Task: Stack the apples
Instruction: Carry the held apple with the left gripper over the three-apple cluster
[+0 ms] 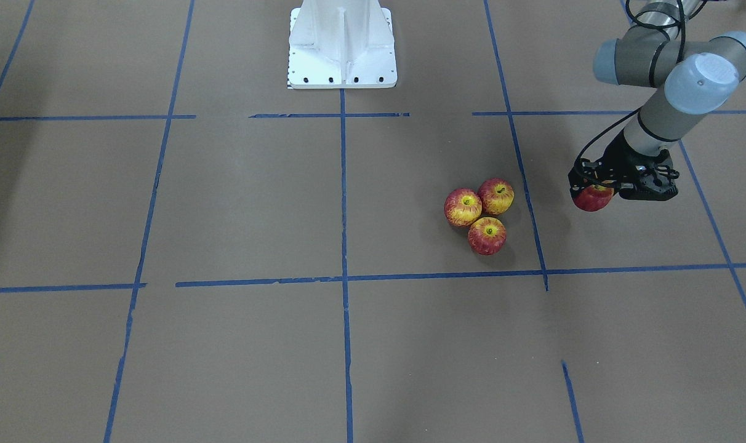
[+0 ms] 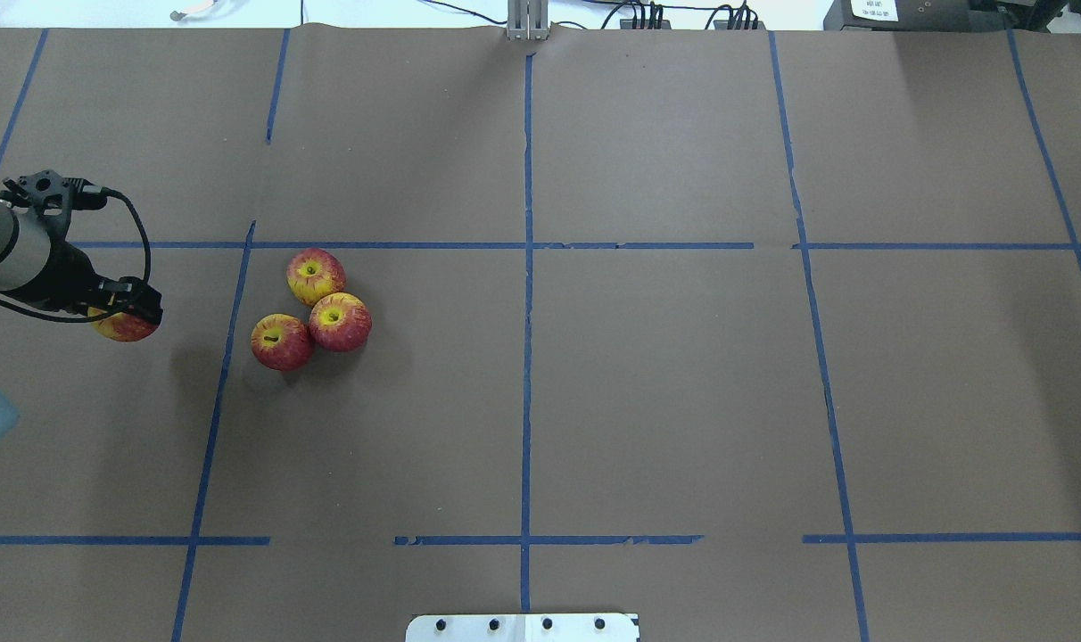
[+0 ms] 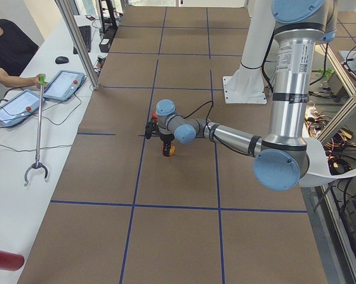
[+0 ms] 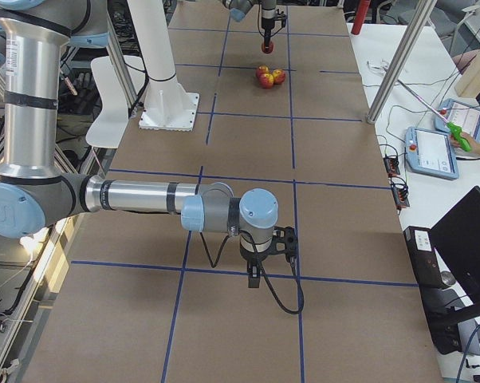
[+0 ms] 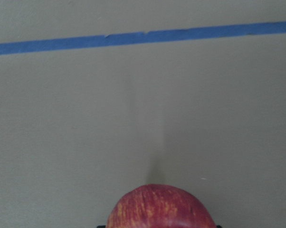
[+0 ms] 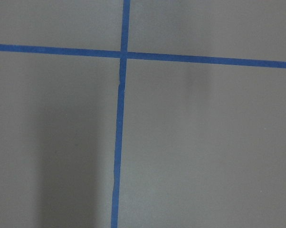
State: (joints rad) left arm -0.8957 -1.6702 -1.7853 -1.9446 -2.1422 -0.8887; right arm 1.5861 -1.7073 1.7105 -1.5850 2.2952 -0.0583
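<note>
Three red-and-yellow apples lie touching in a cluster on the brown table: one (image 1: 463,207) (image 2: 339,321), one (image 1: 496,195) (image 2: 282,341) and one (image 1: 487,235) (image 2: 315,275), stem hollows up. My left gripper (image 1: 593,192) (image 2: 127,314) is shut on a fourth, darker apple (image 1: 592,200) (image 2: 123,328) (image 5: 159,208) and holds it just above the table, to the robot's left of the cluster, across a blue tape line. My right gripper (image 4: 256,275) shows only in the exterior right view, far from the apples; I cannot tell if it is open or shut.
The white robot base (image 1: 342,43) stands at the table's robot-side edge. Blue tape lines (image 2: 527,267) grid the brown table. A side bench with tablets (image 3: 62,83), a grabber stick (image 3: 39,127) and a metal post (image 3: 77,41) lies beyond the far edge.
</note>
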